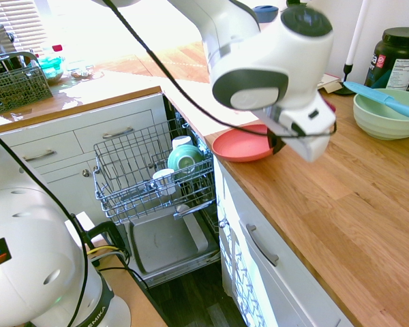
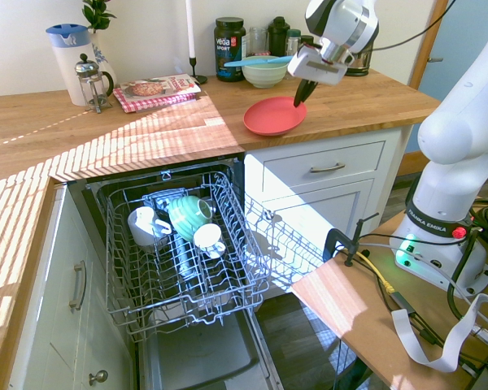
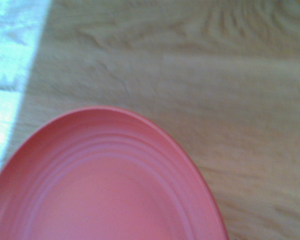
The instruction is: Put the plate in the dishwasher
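The coral-red plate [image 1: 240, 144] [image 2: 273, 116] [image 3: 100, 190] is at the wooden counter's front edge, just right of the open dishwasher [image 1: 148, 172] [image 2: 179, 252]. My gripper [image 1: 278, 142] [image 2: 299, 100] is shut on the plate's rim on the side away from the dishwasher. That side looks lifted a little off the wood, so the plate tilts. The dishwasher's wire rack is pulled out over the lowered door [image 1: 165, 242] and holds a teal mug and two white cups. In the wrist view the plate fills the lower left over wood grain.
A pale green bowl [image 1: 387, 113] [image 2: 264, 74] with a blue spatula stands behind the gripper. A dark jar [image 2: 229, 49], a candle, a magazine [image 2: 154, 88] and a French press [image 2: 90, 81] line the back of the counter. A wire cutlery basket [image 1: 15, 85] sits on the far counter.
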You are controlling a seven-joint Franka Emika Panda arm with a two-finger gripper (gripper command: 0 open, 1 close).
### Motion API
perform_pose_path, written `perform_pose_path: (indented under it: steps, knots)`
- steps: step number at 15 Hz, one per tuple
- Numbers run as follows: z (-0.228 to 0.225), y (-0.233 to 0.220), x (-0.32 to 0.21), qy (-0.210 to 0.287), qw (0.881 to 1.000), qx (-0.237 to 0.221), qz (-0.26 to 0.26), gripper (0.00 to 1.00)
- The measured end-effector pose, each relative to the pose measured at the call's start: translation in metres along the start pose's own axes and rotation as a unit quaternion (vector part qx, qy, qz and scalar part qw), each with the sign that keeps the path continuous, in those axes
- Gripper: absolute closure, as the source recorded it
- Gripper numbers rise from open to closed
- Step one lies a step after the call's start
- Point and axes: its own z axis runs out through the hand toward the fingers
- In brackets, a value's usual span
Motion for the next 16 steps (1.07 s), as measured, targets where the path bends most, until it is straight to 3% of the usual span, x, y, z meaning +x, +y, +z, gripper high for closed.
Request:
perform_pose_path:
  steps: [3,6,8,10,14,16]
  knots:
    - [-0.096,-0.104,-0.033,0.059,0.993,-0.064,-0.083,1.0]
    - [-0.155,-0.202,-0.115,0.117,0.973,-0.111,-0.167,1.0]
    - [-0.132,-0.257,-0.208,0.153,0.953,-0.135,-0.225,1.0]
    - [-0.08,-0.28,-0.32,0.186,0.927,-0.157,-0.286,1.0]
    - [0.002,-0.24,-0.506,0.267,0.863,-0.181,-0.389,1.0]
    - [0.04,-0.209,-0.551,0.318,0.818,-0.197,-0.438,1.0]
